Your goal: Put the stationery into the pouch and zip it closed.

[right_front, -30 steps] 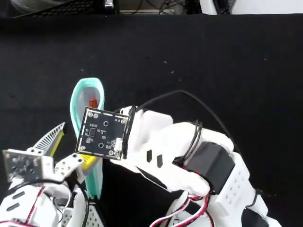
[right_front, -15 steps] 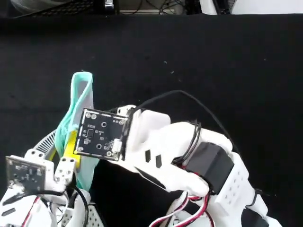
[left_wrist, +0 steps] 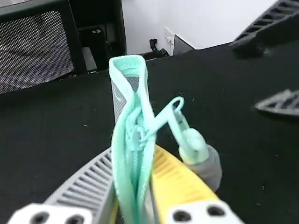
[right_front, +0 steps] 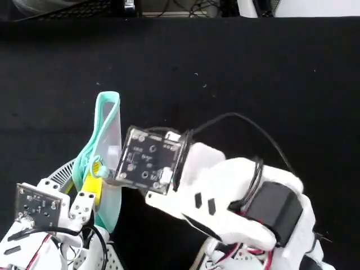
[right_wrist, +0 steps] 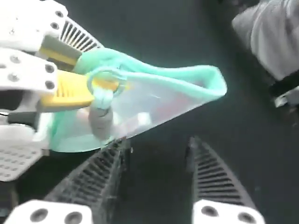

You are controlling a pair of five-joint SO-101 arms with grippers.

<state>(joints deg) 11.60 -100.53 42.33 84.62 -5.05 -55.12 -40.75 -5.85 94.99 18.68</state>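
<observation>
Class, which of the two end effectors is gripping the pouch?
The left end effector, yellow-fingered, clamps the pouch; the right end effector is open, holding nothing.

A black table [right_front: 270,73] covers most of the frame. Along its far edge, dark cables [right_front: 188,7] sit at top centre, a white surface [right_front: 306,7] in the upper right, and grey mesh [right_front: 56,7] in the upper left.

1. Clamping the pouch [left_wrist: 128,93] tight in the left gripper [left_wrist: 135,161], low at the near left.
2. Holding the right gripper [right_wrist: 156,154] spread wide with nothing in it, just beside the left one.
3. Bending the right arm [right_front: 225,185] across, wrist tipped down toward the left gripper.
</observation>
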